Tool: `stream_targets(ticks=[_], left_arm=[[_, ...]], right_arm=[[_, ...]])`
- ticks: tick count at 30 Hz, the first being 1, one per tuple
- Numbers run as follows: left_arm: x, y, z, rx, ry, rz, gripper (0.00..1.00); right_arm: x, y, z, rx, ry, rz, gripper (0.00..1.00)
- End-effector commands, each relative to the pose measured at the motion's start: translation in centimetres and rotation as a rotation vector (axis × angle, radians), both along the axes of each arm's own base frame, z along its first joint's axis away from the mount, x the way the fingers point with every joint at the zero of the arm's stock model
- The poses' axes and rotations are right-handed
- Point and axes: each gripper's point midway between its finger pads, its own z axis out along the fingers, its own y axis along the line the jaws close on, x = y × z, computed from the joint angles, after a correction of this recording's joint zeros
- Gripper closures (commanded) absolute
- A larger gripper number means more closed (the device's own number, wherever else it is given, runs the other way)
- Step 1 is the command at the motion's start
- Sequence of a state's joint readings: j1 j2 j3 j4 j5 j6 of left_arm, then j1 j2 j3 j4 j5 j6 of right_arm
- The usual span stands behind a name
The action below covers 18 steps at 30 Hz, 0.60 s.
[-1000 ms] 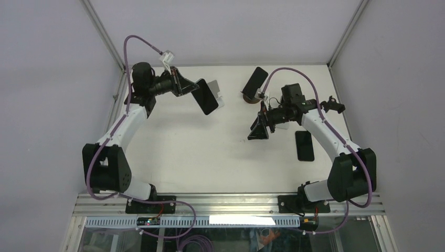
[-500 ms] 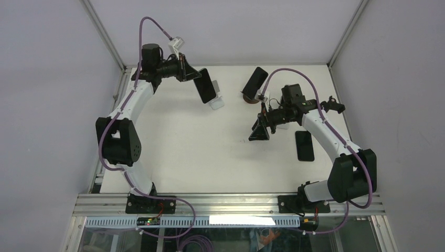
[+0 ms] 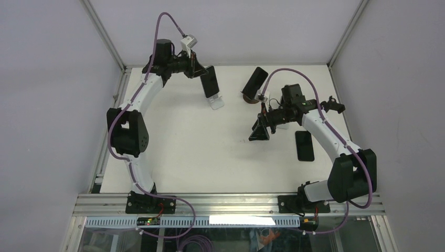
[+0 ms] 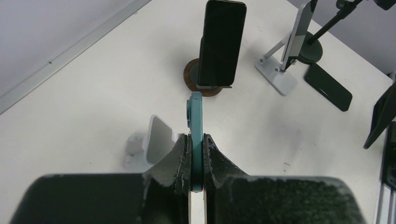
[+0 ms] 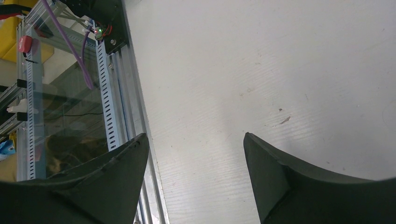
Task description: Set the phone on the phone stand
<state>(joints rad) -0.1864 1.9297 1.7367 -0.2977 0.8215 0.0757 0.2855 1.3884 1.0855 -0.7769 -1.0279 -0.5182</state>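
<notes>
**Phone pinched on edge just above the white stand**

The left gripper (image 4: 196, 142) has its 2 jaws pressed onto the phone (image 4: 195, 116), 1 finger on each flat face. It grips the upper part, so most of the body sticks out past the fingertips. From the left wrist view the phone shows edge-on: a thin teal side with a raised camera bump on its left face. From the top view its dark face shows, tilted.

The phone hangs in the air near the far edge of the table (image 3: 178, 142), left of the middle. It is just above the white phone stand (image 3: 216, 101); whether the 2 touch cannot be told.

The right gripper (image 3: 261, 128) hovers toward the right side of the table, jaws spread wide with only table surface between them.

There are 2 other phones. A dark phone (image 3: 256, 79) leans on a round brown stand (image 3: 247, 97) near the far edge. A flat phone (image 3: 304, 145) lies near the right edge.
</notes>
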Motion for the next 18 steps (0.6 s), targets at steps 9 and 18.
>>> stream_targets(ticks=[9, 18], left_arm=[[3.0, -0.9, 2.2, 0.039, -0.165, -0.017, 1.0], [3.8, -1.5, 0.8, 0.051, -0.144, -0.011, 1.0]], right_arm=[[0.3, 0.0, 1.0, 0.01, -0.052, 0.01, 0.23], [0.3, 0.1, 0.7, 0.008, -0.04, 0.013, 0.23]])
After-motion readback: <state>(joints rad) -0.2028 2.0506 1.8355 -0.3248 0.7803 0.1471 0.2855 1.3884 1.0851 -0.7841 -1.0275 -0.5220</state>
